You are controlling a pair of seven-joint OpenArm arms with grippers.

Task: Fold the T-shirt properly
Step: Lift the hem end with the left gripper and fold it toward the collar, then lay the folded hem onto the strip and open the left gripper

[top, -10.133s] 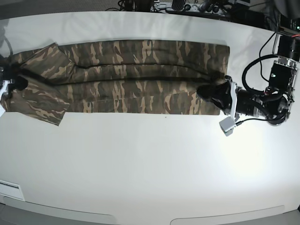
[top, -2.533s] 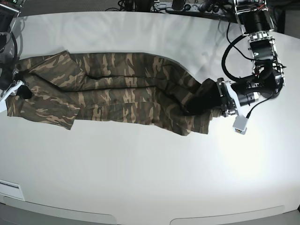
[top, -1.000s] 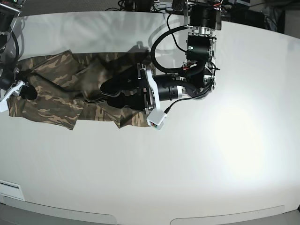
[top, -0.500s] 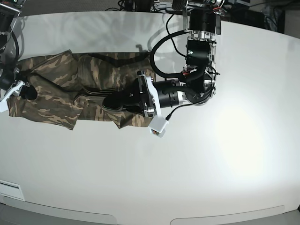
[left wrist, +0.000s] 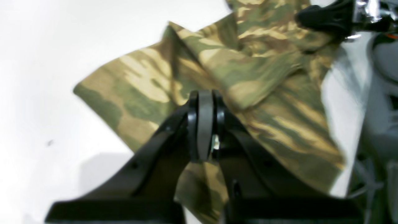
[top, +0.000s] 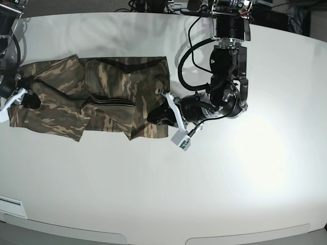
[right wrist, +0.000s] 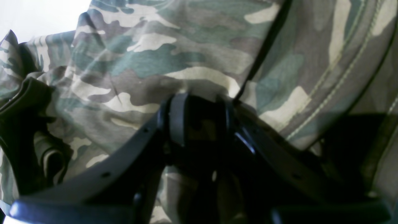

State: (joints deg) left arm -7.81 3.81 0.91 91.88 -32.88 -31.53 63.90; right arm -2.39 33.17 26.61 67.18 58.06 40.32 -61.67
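Lies folded across the upper left of the base view: shirt (top: pixel 92 99), limp camouflage cloth, doubled over on the white table (top: pixel 214 184), with a dark crease line near its middle and a ragged lower edge. At the far left of that view, right gripper (top: pixel 23 98) at the shirt's left end, jaws part-way closed with cloth lying below them in the right wrist view (right wrist: pixel 199 118); probably pinching nothing, though too dark between the pads to be sure. Further right, at the fold's right edge, left gripper (top: pixel 156 115) high over the cloth, jaws pressed together pad to pad in the left wrist view (left wrist: pixel 203 124), nothing visibly caught between them, cloth lying beneath and beyond. Judged as light, soft and floppy: sags wherever unsupported, drags and wrinkles if pulled along the table, slides little on itself, nothing to break. Best taken at hems, corners or seamed edges, where stitching gives the pads something firm, pinching all layers at once so the lower layer does not stay behind; best lifted rather than dragged, with both ends level to keep the fold square.
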